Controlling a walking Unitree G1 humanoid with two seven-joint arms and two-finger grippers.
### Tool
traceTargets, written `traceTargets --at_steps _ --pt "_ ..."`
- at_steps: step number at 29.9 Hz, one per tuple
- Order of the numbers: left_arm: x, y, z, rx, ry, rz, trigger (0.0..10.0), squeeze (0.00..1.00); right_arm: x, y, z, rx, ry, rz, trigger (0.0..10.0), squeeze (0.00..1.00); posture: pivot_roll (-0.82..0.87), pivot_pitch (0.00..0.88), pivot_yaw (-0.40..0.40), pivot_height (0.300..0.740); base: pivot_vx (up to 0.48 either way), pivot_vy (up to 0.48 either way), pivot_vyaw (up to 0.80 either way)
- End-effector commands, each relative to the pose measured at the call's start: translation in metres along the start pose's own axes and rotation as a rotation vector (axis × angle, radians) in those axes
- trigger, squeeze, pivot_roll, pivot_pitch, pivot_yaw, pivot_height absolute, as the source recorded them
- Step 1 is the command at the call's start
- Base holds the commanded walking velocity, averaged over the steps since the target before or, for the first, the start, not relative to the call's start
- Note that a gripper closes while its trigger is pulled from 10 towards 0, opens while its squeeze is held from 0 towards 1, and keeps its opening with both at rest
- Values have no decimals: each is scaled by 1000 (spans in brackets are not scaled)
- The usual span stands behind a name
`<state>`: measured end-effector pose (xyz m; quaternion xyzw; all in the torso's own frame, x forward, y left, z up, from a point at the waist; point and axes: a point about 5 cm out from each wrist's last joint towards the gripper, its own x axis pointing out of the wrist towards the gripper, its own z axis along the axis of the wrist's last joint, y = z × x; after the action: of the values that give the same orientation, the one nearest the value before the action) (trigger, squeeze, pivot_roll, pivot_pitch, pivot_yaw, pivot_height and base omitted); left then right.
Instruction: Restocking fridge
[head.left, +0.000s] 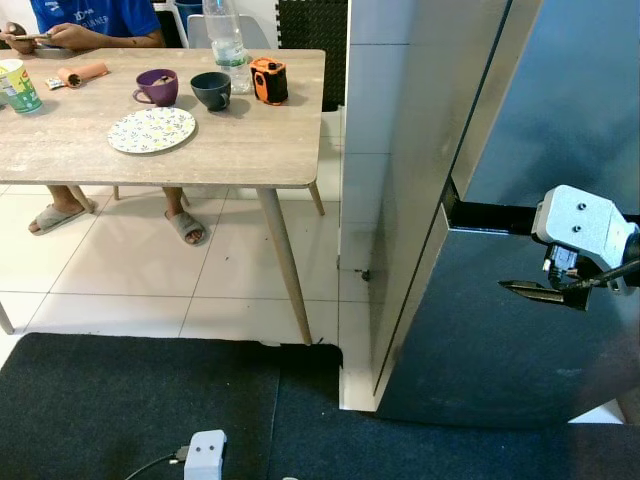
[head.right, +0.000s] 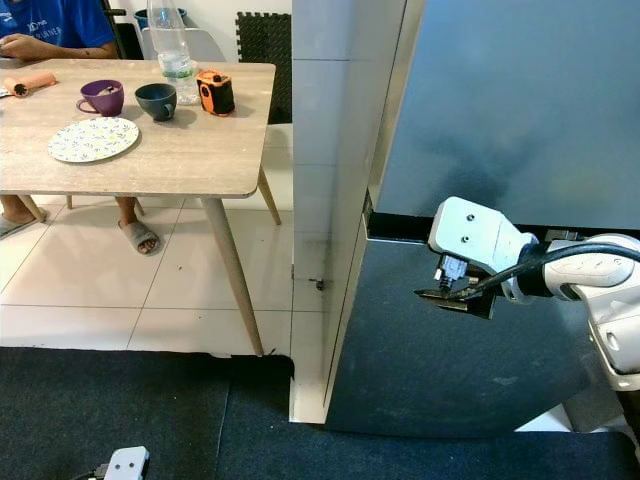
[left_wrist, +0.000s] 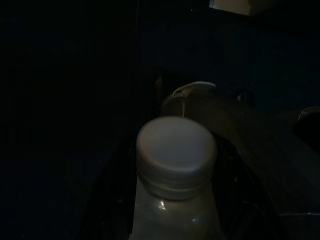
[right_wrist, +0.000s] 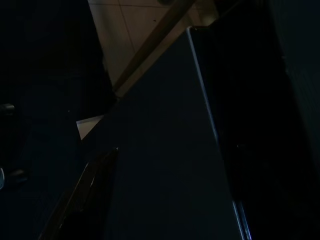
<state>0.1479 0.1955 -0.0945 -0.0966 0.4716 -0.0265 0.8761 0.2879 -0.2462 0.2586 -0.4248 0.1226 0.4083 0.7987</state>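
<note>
Right end effector (head.right: 455, 296): centre right of frame, fingers together, before the fridge (head.right: 480, 120) door.
Left end effector: grips a white-capped bottle (left_wrist: 176, 165).
Desk (head.left: 240, 140): upper left.

The fridge (head.right: 480, 120) stands tall and dark grey, both doors closed. A white-capped bottle (left_wrist: 176, 155) sits upright in the left pincer.

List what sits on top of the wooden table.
On the table: a patterned plate, purple mug, dark mug, clear bottle, orange device, a green-labelled cup and a person's hands. The dark mug's contents can't be seen.
</note>
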Motion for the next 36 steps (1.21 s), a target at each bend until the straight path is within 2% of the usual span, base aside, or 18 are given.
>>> traceTargets --at_steps 1,6,14,17,22,23,24,25,26,27,28,31,34,36 --pt "-1 -8 -15 -16 52 -32 10000 0 14 23 -10 53 28 171 10000 0 -100 128 -18 740 0 0 0" --pt "-1 -7 -15 -18 53 -29 10000 0 11 29 -9 70 26 230 10000 0 -100 128 -18 740 0 0 0" --pt "-1 -8 -16 -21 53 -34 10000 0 7 28 -4 66 5 251 10000 0 -102 130 -19 740 0 0 0" --pt "-1 -8 -16 -22 52 -34 10000 0 5 27 0 65 -26 259 10000 0 -102 130 -19 740 0 0 0" --pt "-1 -8 -16 -24 55 -32 10000 0 -2 25 18 72 -165 280 10000 0 -102 130 -21 740 0 0 0" --pt "-1 -8 -16 -24 55 -32 10000 0 -2 25 18 72 -165 280 10000 0 -102 130 -21 740 0 0 0" --pt "-1 -8 -17 -24 55 -31 10000 0 -9 24 36 75 -334 296 10000 0 -101 130 -20 740 0 0 0" --pt "-1 -8 -17 -24 55 -31 10000 0 -9 24 36 75 -334 296 10000 0 -101 130 -20 740 0 0 0" --pt "-1 -8 -17 -25 56 -32 10000 0 -21 22 58 75 -545 324 10000 0 -101 130 -20 740 0 0 0" --pt "-1 -8 -17 -25 56 -32 10000 0 -26 22 64 72 -605 334 10000 0 -101 130 -20 740 0 0 0" --pt "-1 -8 -17 -25 56 -32 10000 0 -26 22 64 72 -605 334 10000 0 -101 130 -20 740 0 0 0" --pt "-1 -8 -16 -25 55 -35 10000 0 -43 20 82 52 -804 356 10000 0 -101 129 -20 740 0 0 0" --pt "-1 -8 -16 -24 56 -36 10000 0 -48 18 86 52 -854 354 10000 0 -101 129 -20 740 0 0 0" --pt "-1 -8 -16 -23 55 -38 10000 0 -47 17 85 54 -842 340 10000 0 -101 129 -20 740 0 0 0"
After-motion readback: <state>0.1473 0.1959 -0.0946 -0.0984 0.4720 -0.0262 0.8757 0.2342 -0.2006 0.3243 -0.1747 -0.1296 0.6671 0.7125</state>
